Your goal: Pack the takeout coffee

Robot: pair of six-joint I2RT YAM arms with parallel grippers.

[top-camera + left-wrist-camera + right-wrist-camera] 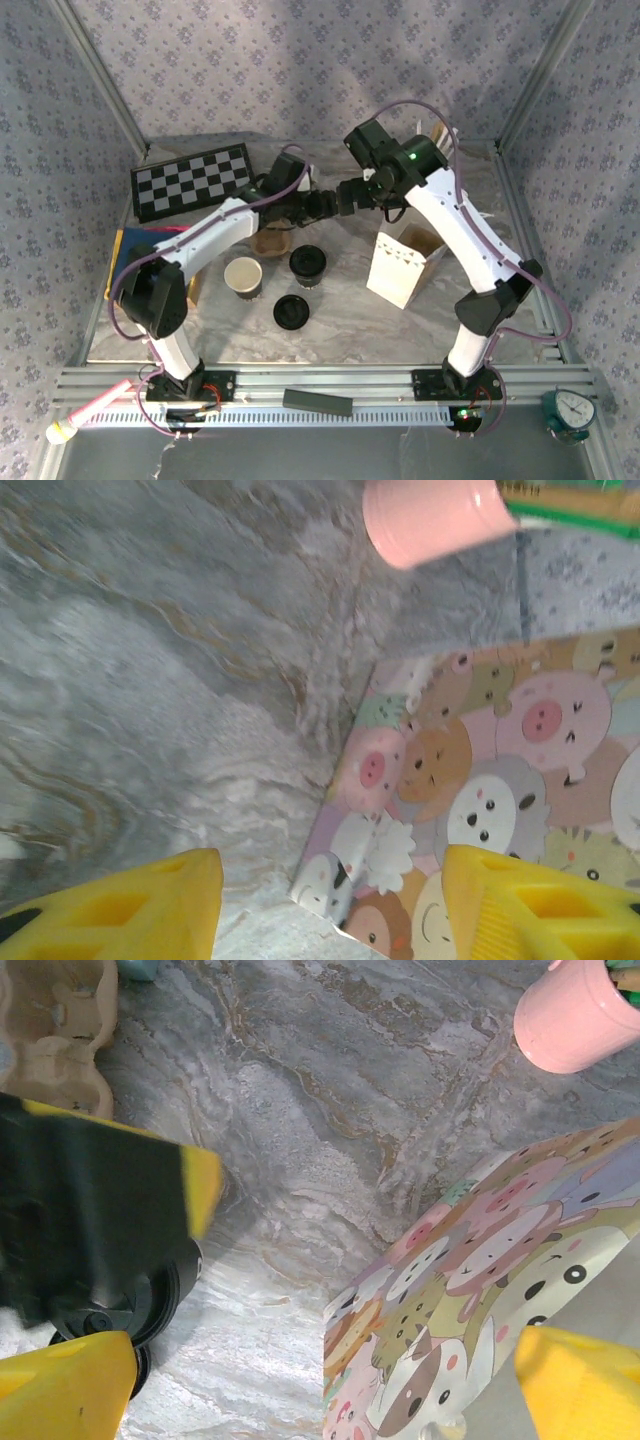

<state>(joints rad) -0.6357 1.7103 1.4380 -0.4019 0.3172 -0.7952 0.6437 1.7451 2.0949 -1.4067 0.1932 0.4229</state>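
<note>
Status: the takeout coffee [308,265] stands upright on the bench [340,330] near the centre, lid on; the lidless cup [243,277] is near on its left; the loose lid [291,311] lies just in front; the cardboard carrier [270,240] sits behind and to the left; the white paper bag [405,265] stands apart on its right, mouth open.

Left hand [335,920]: fingers spread, nothing between them; right hand [320,1390]: likewise spread and empty. Both hang beyond the coffee, close together, above a cartoon-print item [500,780] and near a pink cup [435,520].

Judgement: the coffee is not yet grasped. I would part the arms first; then bring the right hand, nearer the bag, around the cup wall below the lid; squeeze lightly, since paper likely crushes; keep it upright; clear the bag's rim before lowering.
</note>
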